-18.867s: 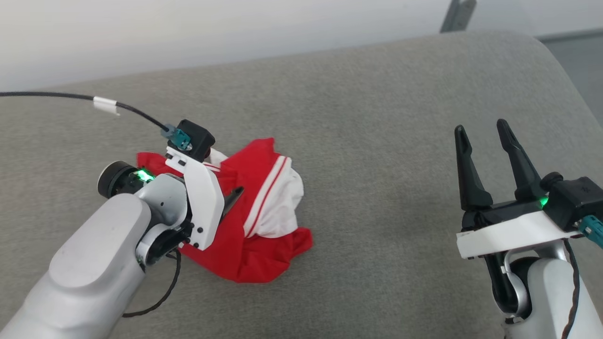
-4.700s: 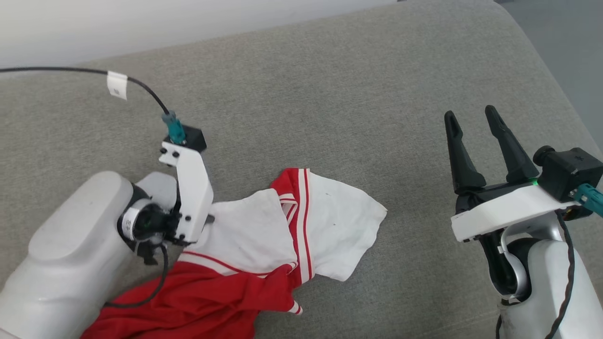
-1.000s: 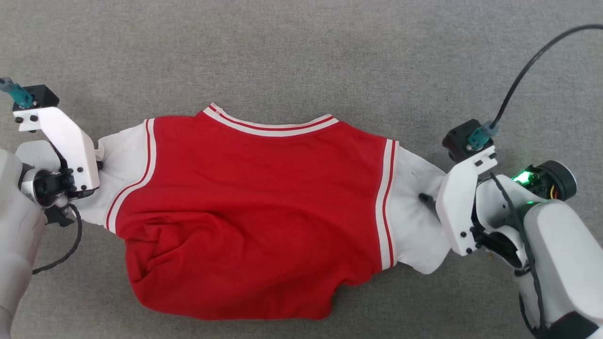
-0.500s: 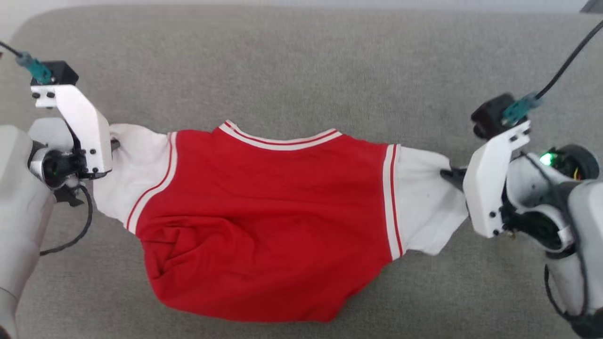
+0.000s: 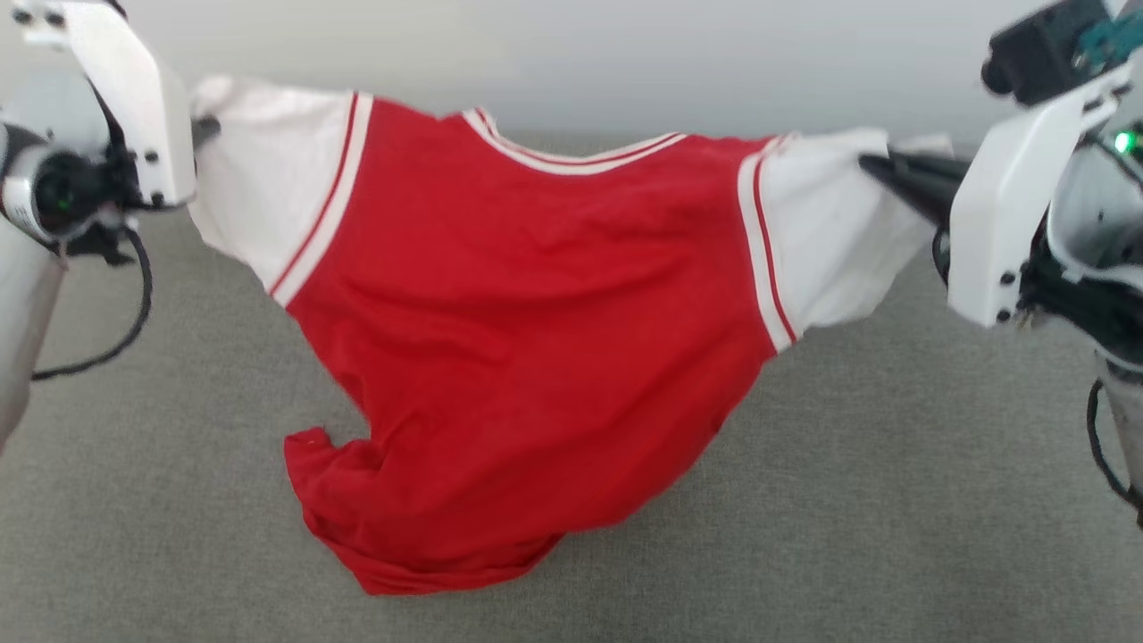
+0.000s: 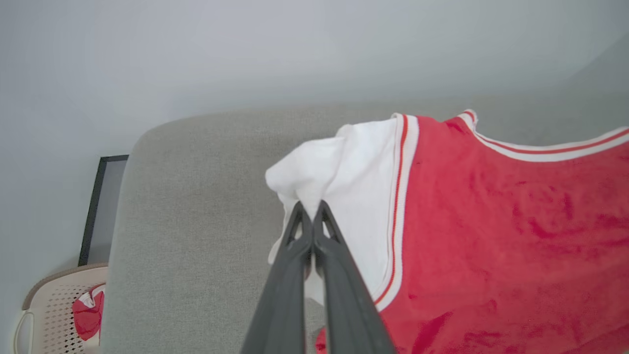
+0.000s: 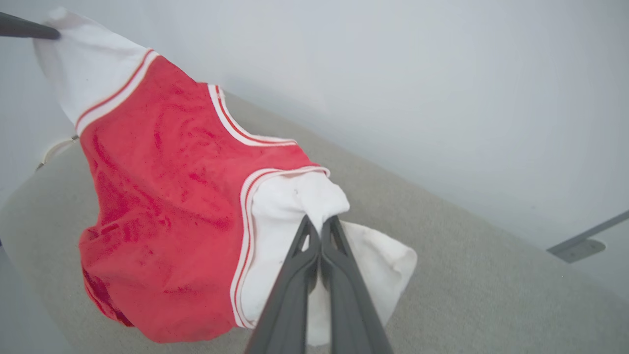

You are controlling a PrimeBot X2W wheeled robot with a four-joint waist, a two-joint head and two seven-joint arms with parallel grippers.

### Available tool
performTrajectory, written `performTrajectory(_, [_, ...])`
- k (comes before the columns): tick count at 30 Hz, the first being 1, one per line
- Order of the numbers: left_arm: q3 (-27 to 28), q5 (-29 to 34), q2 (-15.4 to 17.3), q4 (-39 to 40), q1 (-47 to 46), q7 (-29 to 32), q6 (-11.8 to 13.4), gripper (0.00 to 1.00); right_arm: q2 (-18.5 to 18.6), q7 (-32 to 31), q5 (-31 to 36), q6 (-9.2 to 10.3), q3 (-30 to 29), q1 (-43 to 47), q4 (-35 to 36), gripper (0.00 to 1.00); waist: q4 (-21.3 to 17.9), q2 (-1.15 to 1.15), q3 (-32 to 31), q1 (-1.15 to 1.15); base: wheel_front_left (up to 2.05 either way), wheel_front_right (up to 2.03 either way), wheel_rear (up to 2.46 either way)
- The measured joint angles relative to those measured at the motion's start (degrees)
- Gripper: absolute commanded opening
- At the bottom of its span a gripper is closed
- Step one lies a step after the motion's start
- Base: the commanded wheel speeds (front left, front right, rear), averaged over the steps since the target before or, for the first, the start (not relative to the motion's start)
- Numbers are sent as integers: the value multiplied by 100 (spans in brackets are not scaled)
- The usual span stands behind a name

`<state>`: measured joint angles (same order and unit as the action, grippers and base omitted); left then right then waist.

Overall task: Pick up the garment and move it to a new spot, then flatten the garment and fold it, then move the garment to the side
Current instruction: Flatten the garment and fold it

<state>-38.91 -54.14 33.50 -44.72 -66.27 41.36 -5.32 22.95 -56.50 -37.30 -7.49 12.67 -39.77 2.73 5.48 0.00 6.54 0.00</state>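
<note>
Head view has the garment [image 5: 536, 295] hanging stretched above the grey cushion [image 5: 893, 500], its hem sagging low. On the left gripper [image 5: 207, 131] the jaws pinch one white sleeve; on the right gripper [image 5: 871, 165] they pinch the other.

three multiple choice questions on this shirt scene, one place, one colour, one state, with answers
1. Where do the left gripper and right gripper hold the shirt? A the hem B the sleeves C the collar
2. What colour are the sleeves? A white B black C blue
3. What state is the shirt in? A folded flat B heaped in a ball C hanging stretched between the grippers
Answers: B, each gripper is pinched shut on a sleeve; A, white cloth beside the red body; C, it hangs spread above the grey couch.
</note>
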Motion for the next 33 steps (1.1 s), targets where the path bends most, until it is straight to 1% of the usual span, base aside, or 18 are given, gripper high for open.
performTrajectory(2, [52,8,53,252,-162,47,89,0,-2,167,-157,0,63,-311,56,0,-31,0,-188,0,0,0,0])
performTrajectory(3, [52,8,53,252,-162,47,89,0,-2,167,-157,0,63,-311,56,0,-31,0,-188,0,0,0,0])
performTrajectory(5, [91,5,64,392,-269,80,186,0,33,307,-190,-1,115,-509,60,0,-61,0,-288,0,0,0,0])
performTrajectory(10, [135,8,125,667,-470,183,339,0,65,632,-343,0,227,-1017,-98,0,-151,0,-459,0,0,0,0])
performTrajectory(13, [154,38,133,788,-593,186,407,0,73,893,-341,-1,301,-1350,-290,0,-204,0,-496,0,0,0,0])
performTrajectory(17, [192,129,96,813,-748,-115,425,0,58,1446,-166,-1,374,-1822,-784,0,-230,0,-404,0,0,0,0])
performTrajectory(21, [201,277,-79,624,-918,-651,398,0,-40,2176,202,-1,413,-2340,-1561,0,-247,0,-206,0,0,0,0])
performTrajectory(26, [248,500,-331,221,-1349,-1464,277,0,-333,3330,777,-1,447,-3067,-2702,0,-277,0,158,0,0,0,0])
performTrajectory(27, [225,602,-360,157,-1444,-1691,226,0,-383,3560,886,-1,447,-3210,-2932,0,-284,0,240,0,0,0,0])
performTrajectory(29, [268,694,-444,-58,-1667,-2063,220,0,-481,4103,1170,-1,435,-3476,-3332,0,-297,0,399,0,0,0,0])
performTrajectory(33, [263,1016,-520,-343,-2122,-3073,119,0,-644,5142,1760,-1,316,-4029,-4136,0,-321,0,702,0,0,0,0])
